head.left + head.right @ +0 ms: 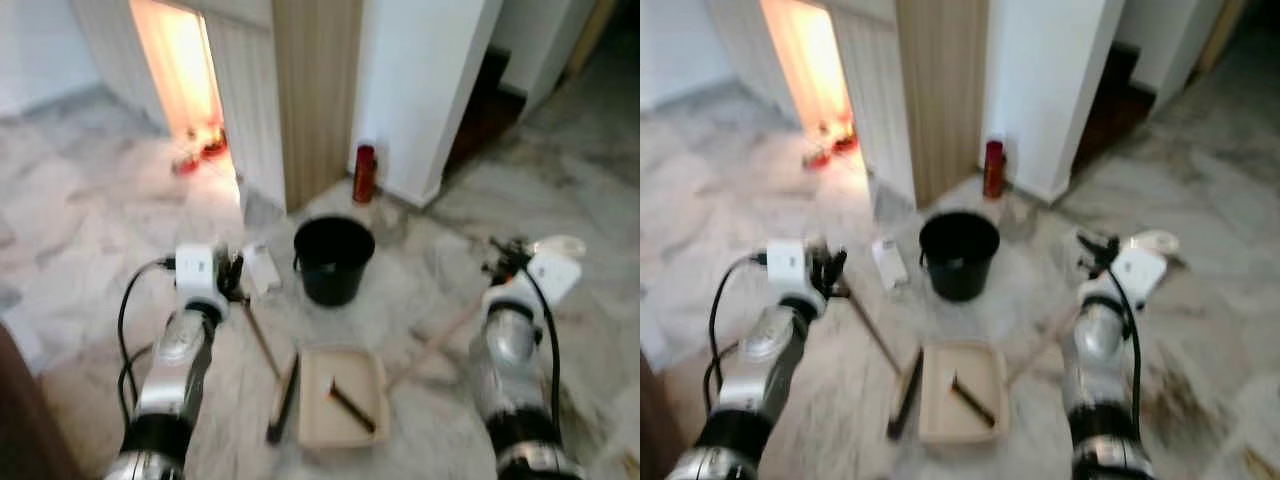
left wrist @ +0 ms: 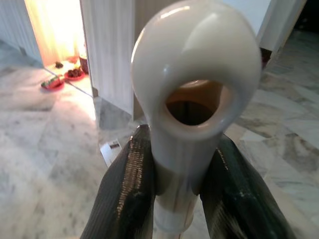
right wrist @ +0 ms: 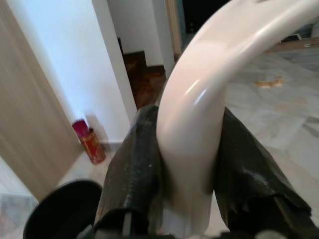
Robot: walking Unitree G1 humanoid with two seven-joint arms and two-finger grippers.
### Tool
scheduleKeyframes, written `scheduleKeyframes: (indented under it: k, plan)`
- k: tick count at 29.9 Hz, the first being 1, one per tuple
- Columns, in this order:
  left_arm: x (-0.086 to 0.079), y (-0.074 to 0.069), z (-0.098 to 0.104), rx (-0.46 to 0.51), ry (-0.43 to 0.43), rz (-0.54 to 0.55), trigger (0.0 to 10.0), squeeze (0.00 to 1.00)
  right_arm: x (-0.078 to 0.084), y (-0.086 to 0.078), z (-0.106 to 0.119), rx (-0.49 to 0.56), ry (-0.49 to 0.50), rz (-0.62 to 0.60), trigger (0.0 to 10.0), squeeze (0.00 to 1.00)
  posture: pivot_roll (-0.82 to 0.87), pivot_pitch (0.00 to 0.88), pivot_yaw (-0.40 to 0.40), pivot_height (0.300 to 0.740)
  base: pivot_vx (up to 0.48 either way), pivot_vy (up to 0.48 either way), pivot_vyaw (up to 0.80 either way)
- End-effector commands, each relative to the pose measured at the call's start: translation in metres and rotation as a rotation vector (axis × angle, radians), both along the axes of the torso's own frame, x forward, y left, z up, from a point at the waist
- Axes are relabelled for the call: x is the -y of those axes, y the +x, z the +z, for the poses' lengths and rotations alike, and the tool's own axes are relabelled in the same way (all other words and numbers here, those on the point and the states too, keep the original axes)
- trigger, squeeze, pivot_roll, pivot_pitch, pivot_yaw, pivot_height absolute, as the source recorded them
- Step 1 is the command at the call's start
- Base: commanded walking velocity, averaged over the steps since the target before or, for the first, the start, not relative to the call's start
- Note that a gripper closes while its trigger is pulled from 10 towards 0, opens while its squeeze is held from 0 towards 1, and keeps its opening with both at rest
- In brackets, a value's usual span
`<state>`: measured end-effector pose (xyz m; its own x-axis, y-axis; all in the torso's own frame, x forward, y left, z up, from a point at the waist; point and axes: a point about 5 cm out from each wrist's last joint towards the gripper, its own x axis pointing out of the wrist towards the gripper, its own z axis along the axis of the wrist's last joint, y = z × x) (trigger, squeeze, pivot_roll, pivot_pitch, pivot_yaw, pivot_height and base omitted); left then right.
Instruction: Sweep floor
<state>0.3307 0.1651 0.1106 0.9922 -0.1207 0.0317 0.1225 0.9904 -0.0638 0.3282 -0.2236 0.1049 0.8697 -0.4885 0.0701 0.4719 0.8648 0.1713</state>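
Cream plastic handles, one per claw: left claw clenched on broom handle, right claw on dustpan handle. Dustpan lower centre; best kept flat, strokes short.

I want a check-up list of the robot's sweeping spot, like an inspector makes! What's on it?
Surface: pale marble floor; no dirt can be made out in these blurred head views.
Job's things: beige dustpan flat on the floor, with a dark stick-like piece in it; broom head resting along its side; black bucket beyond it.
Clutter: red can by the white wall; white box beside the bucket.
Grippers: left gripper shut on a white looped handle end; right gripper shut on a white curved handle.
Cables: black cable looping off the left arm.
Surroundings: wooden panel, bright doorway.
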Motion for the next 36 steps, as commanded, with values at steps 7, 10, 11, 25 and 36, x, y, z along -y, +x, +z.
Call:
scheduleKeyframes:
  k: [7, 10, 11, 25, 36]
  plan:
    - [-0.006, 0.002, 0.013, 0.059, 0.025, 0.015, 10.0, 0.0, -0.008, 0.006, 0.027, 0.134, -0.006, 0.008, 10.0, 0.0, 0.12, 0.067, 0.008, 0.74, 0.0, 0.0, 0.0]
    - [-0.006, 0.001, 0.013, 0.058, 0.024, 0.014, 10.0, 0.0, -0.01, 0.007, 0.043, 0.214, -0.013, 0.008, 10.0, 0.0, 0.12, 0.065, 0.008, 0.74, 0.0, 0.0, 0.0]
    - [-0.006, 0.001, 0.013, 0.058, 0.024, 0.014, 10.0, 0.0, -0.011, 0.007, 0.046, 0.232, -0.014, 0.009, 10.0, 0.0, 0.12, 0.065, 0.007, 0.74, 0.0, 0.0, 0.0]
    - [-0.003, 0.0, 0.01, 0.065, 0.043, 0.01, 10.0, 0.0, -0.03, 0.007, 0.108, 0.457, -0.097, 0.043, 10.0, 0.0, 0.11, 0.041, 0.005, 0.74, 0.034, 0.0, 0.0]
    - [-0.002, -0.001, 0.01, 0.077, 0.052, 0.016, 10.0, 0.0, -0.039, 0.004, 0.144, 0.583, -0.052, 0.049, 10.0, 0.0, 0.11, 0.021, 0.001, 0.74, 0.3, 0.0, 0.0]
